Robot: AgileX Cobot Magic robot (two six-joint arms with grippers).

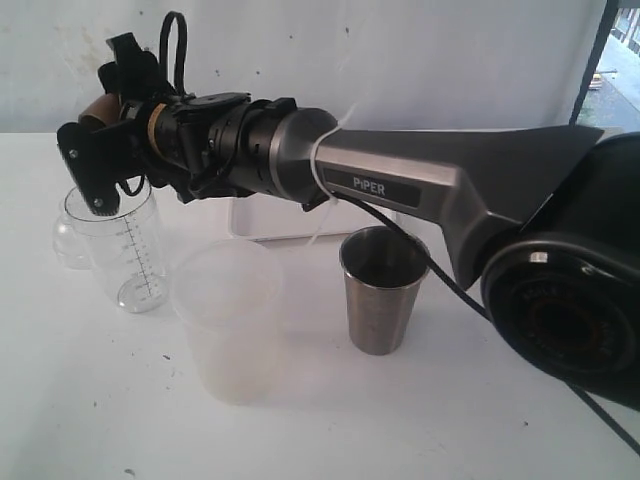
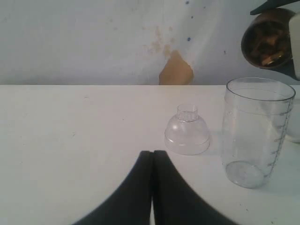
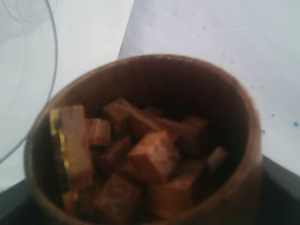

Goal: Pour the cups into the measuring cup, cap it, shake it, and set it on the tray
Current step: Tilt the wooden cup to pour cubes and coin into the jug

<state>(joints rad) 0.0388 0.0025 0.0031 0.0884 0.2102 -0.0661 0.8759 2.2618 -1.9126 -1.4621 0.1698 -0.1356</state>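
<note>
My right gripper (image 1: 100, 135) is shut on the small brown wooden cup (image 1: 97, 108), which it holds tipped on its side above the mouth of the clear measuring cup (image 1: 125, 250). In the right wrist view the wooden cup (image 3: 243, 122) holds several brown chunks (image 3: 150, 154). The measuring cup (image 2: 255, 131) stands upright and looks empty, with the wooden cup (image 2: 268, 38) above it. The steel tumbler (image 1: 380, 290) stands upright under the right arm. The white tray (image 1: 280, 218) lies behind, mostly hidden by the arm. My left gripper (image 2: 153, 153) is shut on nothing, high over the table.
A big frosted plastic tub (image 1: 228, 320) stands in front, between the measuring cup and the tumbler. A clear domed lid (image 2: 187, 131) rests on the table next to the measuring cup. The right arm (image 1: 420, 180) spans the table from right to left.
</note>
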